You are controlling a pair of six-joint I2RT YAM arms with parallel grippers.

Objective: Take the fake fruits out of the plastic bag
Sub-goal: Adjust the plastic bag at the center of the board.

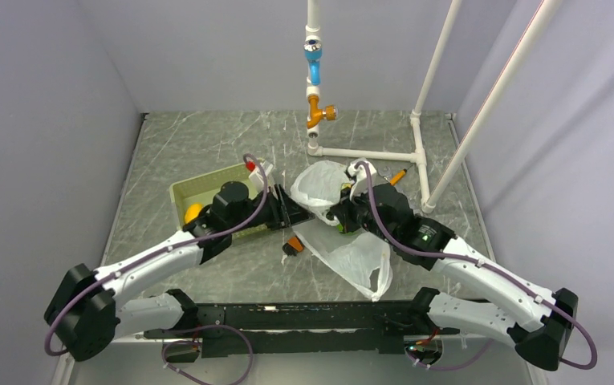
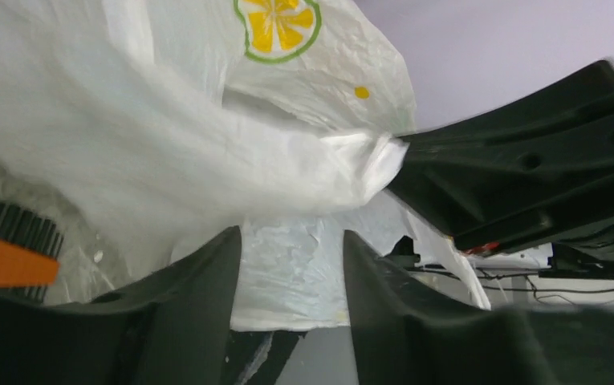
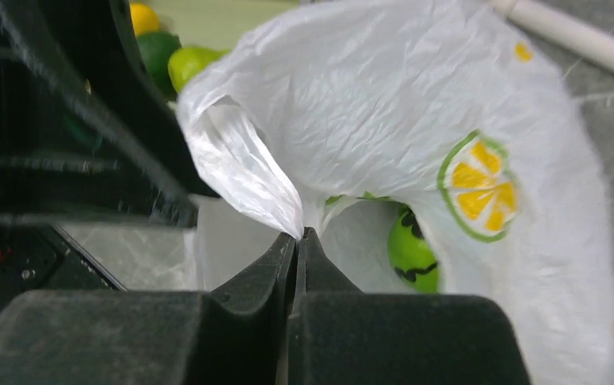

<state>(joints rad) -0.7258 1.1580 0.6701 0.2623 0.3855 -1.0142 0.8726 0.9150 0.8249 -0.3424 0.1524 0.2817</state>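
Note:
The plastic bag point(image 1: 326, 186) lies crumpled mid-table, white with yellow-and-green citrus prints, one loop trailing toward the near edge. My right gripper point(image 3: 298, 234) is shut on a twisted edge of the bag point(image 3: 351, 112). A dark-striped green ball point(image 3: 412, 253) shows through the bag's mouth just beyond the jaws. My left gripper point(image 2: 291, 237) is open right against the bag point(image 2: 167, 152), with film showing behind its parted fingers. A yellow fruit point(image 3: 144, 16), a dark green one point(image 3: 159, 48) and a light green one point(image 3: 191, 62) lie in the basket.
The pale green lattice basket point(image 1: 183, 188) stands left of the bag, a yellow fruit point(image 1: 193, 212) in it. An orange-and-black brush point(image 1: 294, 243) lies beside the bag near the left gripper. A white pipe frame point(image 1: 367, 152) runs along the back right.

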